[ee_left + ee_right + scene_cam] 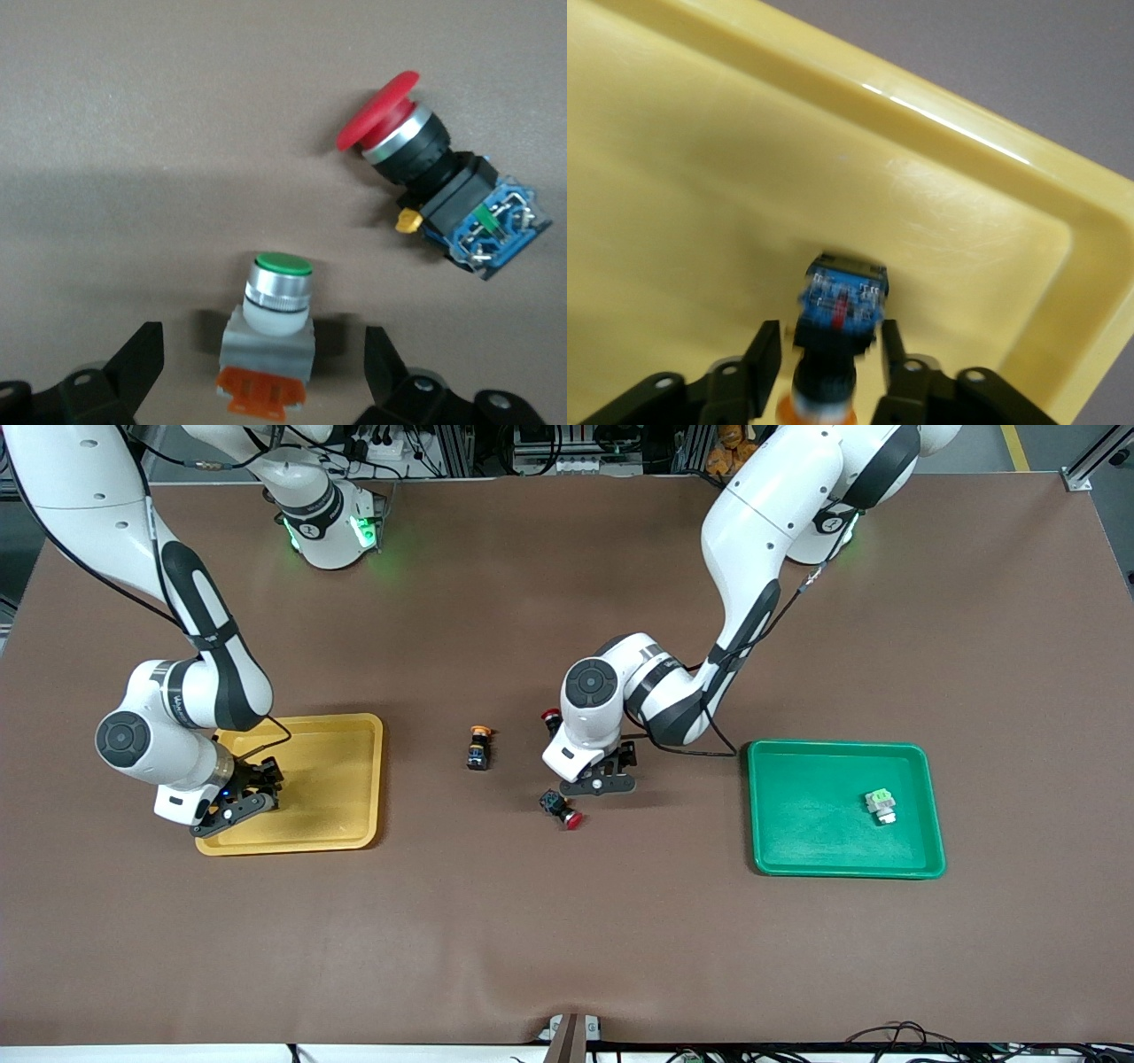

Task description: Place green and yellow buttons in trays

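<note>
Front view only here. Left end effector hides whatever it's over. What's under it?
Observer: A green-capped button with a white body, on the table between the left end effector's open fingers. Neither finger touches it.
Operator: And the right one, has it got anything at the yellow tray?
Observer: Yes. The right end effector is low inside the yellow tray, near a corner, with an orange-capped button at it, blue base pointing away.
</note>
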`<move>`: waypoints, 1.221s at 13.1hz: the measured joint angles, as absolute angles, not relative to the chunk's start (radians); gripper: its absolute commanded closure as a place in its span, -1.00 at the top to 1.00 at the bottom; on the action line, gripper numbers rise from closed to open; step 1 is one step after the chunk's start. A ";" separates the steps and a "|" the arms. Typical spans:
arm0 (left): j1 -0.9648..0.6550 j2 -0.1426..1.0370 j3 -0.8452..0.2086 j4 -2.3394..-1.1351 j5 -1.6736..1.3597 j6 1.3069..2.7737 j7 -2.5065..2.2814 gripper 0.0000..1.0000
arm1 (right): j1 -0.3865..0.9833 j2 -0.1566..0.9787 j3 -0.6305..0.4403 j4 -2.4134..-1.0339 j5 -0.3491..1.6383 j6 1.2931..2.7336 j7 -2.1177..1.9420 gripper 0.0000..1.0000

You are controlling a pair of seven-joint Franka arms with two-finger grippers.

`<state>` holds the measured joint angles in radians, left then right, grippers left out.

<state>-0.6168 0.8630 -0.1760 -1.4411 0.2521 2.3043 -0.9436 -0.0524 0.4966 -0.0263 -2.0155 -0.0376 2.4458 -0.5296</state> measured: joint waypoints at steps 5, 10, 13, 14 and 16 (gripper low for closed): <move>-0.617 0.867 -0.175 -1.441 0.258 2.316 -0.962 -1.00 | -0.059 0.501 -0.026 -2.015 -0.038 2.436 -0.541 0.93; -0.618 0.867 -0.174 -1.439 0.258 2.316 -0.985 -1.00 | -0.058 0.456 -0.019 -2.006 -0.016 2.273 -0.520 0.93; -0.612 0.862 -0.167 -1.419 0.258 2.307 -0.989 -1.00 | -0.020 0.389 -0.002 -2.002 -0.001 2.172 -0.371 0.92; -0.602 0.853 -0.163 -1.409 0.258 2.297 -0.993 -1.00 | 0.014 0.368 0.001 -2.002 0.006 2.145 -0.301 0.92; -0.548 0.820 -0.153 -1.399 0.258 2.277 -1.001 -1.00 | 0.099 0.341 0.005 -2.003 0.051 2.115 -0.175 0.92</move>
<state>-0.5477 0.8201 -0.1531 -1.3986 0.2577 2.2770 -1.0010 0.0990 0.3414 0.0054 -2.0026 0.0514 2.1148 -0.1750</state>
